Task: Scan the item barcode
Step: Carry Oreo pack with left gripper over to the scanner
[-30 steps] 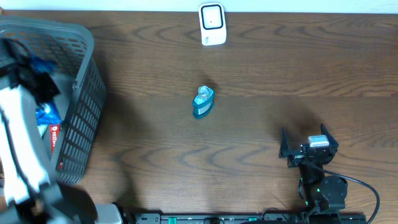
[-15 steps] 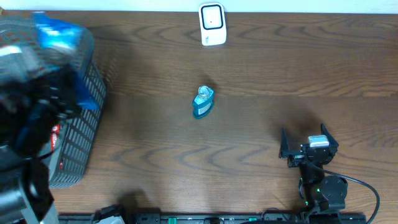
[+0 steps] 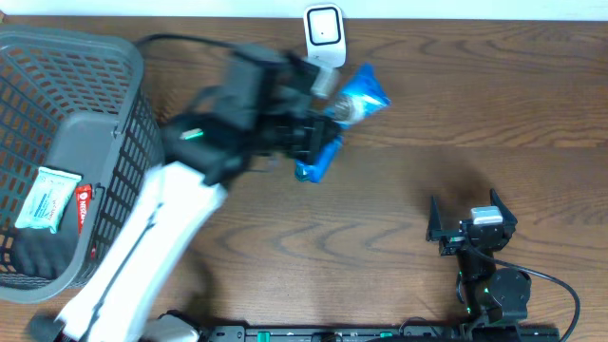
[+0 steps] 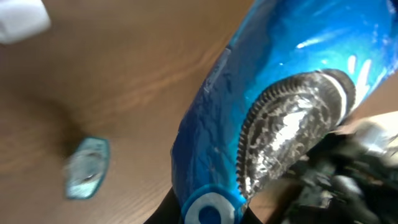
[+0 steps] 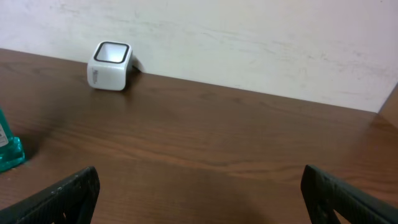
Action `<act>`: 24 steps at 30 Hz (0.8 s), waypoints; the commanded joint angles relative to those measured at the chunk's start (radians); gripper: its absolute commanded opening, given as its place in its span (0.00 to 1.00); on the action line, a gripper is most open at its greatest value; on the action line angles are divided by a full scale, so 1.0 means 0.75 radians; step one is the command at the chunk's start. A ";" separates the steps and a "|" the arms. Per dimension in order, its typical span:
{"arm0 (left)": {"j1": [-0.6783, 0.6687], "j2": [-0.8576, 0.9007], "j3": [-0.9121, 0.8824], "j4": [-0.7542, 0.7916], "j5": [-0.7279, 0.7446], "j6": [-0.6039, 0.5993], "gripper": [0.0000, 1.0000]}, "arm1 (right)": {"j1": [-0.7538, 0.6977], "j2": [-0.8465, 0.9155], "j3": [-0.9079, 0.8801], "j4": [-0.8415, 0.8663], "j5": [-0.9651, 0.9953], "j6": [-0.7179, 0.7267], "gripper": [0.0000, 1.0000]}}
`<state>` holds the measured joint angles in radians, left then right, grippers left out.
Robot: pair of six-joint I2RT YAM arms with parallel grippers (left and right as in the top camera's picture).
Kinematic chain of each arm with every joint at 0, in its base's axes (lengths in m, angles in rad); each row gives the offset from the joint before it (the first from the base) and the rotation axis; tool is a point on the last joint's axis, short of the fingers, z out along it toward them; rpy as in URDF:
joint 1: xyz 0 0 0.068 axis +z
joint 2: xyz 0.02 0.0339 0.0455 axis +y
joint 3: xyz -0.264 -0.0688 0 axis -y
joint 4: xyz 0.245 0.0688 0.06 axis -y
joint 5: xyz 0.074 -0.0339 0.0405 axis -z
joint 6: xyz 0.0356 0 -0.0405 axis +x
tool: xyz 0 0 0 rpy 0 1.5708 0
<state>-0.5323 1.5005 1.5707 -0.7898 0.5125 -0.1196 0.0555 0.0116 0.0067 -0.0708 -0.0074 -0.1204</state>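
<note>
My left pincer is clamped around the middle of the blue packet, which I hold off the table in the upper middle of the overhead frame. The scanner stands at the top edge, just up and left of the packet's middle, close beside it but apart as far as I can tell. That is the relation that matters: the packet's long axis runs on a diagonal from lower left to upper right, so its upper end points past the scanner's right side and not at its window.

In my wrist view the packet fills the right half, printed side towards the lens. I cannot tell where the barcode sits. I judge that the next move is a turn and a small shift up and left.

My right pincer rests with its jaws wide apart at the lower right, well apart from both, so the left arm is the nearer one. A small teal bottle lies on the table just under my left wrist.
</note>
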 commanded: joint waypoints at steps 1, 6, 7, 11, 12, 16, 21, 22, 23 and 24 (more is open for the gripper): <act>-0.110 0.161 -0.010 0.037 -0.252 -0.107 0.07 | -0.006 -0.008 -0.001 -0.006 0.002 0.010 0.99; -0.234 0.475 -0.010 0.148 -0.412 -0.316 0.07 | -0.006 -0.008 -0.001 -0.006 0.002 0.010 0.99; -0.251 0.529 -0.010 0.172 -0.426 -0.357 0.07 | -0.006 -0.008 -0.001 -0.006 0.002 0.010 0.99; -0.294 0.696 -0.010 0.261 -0.431 -0.441 0.07 | -0.006 -0.008 -0.001 -0.006 0.002 0.010 0.99; -0.304 0.725 -0.010 0.279 -0.431 -0.442 0.07 | -0.006 -0.008 -0.001 -0.006 0.002 0.010 0.99; -0.335 0.819 -0.010 0.325 -0.432 -0.441 0.13 | -0.006 -0.008 -0.001 -0.006 0.002 0.010 0.99; -0.344 0.831 -0.008 0.329 -0.436 -0.435 0.73 | -0.006 -0.008 -0.001 -0.006 0.002 0.010 0.99; -0.343 0.827 -0.003 0.328 -0.436 -0.435 0.74 | -0.006 -0.008 -0.001 -0.006 0.002 0.010 0.99; -0.345 0.822 0.002 0.329 -0.436 -0.435 0.76 | -0.006 -0.008 -0.001 -0.006 0.002 0.010 0.99; -0.346 0.817 0.006 0.328 -0.436 -0.435 0.76 | -0.006 -0.008 -0.001 -0.006 0.002 0.010 0.99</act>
<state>-0.7921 2.1353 1.5639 -0.5423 0.2028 -0.4442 0.0555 0.0120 0.0067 -0.0708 -0.0074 -0.1204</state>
